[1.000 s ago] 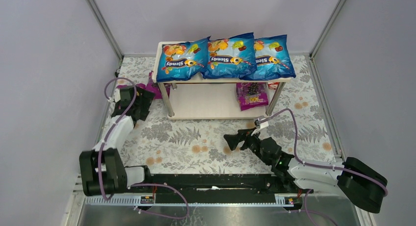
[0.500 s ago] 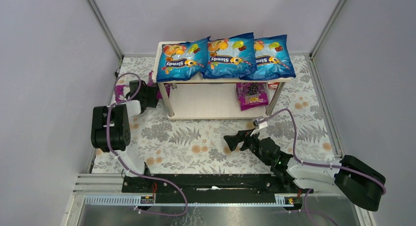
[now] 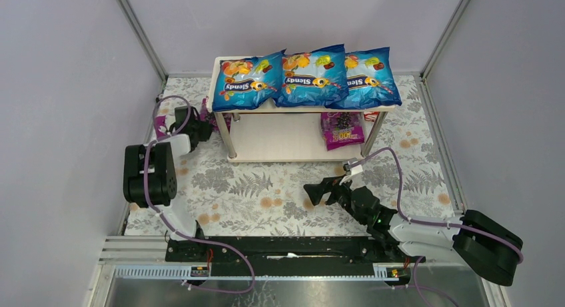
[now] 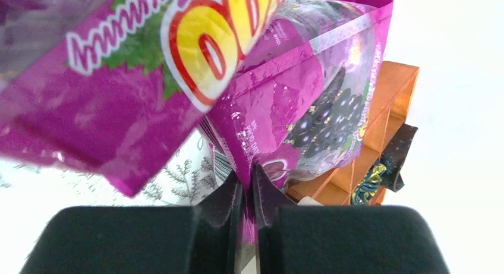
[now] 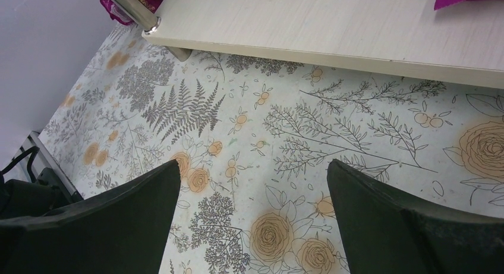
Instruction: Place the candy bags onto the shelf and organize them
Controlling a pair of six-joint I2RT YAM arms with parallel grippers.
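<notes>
Three blue candy bags (image 3: 313, 74) lie side by side on the top board of the shelf (image 3: 286, 147). One magenta candy bag (image 3: 342, 129) lies on the lower board at the right. My left gripper (image 3: 205, 126) is at the shelf's left end, low by the leg. In the left wrist view the left gripper (image 4: 246, 173) is shut on the bottom seam of a magenta bag (image 4: 303, 101) with dark berries. Another magenta bag (image 4: 113, 78) hangs across the upper left. My right gripper (image 3: 313, 192) is open over the flowered cloth, with nothing between its fingers (image 5: 136, 214).
The flowered cloth (image 3: 253, 187) covers the table in front of the shelf. Grey walls close in on the left, back and right. An orange box frame (image 4: 386, 119) with a dark patterned piece (image 4: 389, 167) sits behind the held bag. A metal shelf post (image 5: 134, 9) stands ahead of the right gripper.
The left arm moved down and reached toward the shelf's left leg, and its jaws went from wide open to shut on the magenta bag's seam. The right arm has not moved.
</notes>
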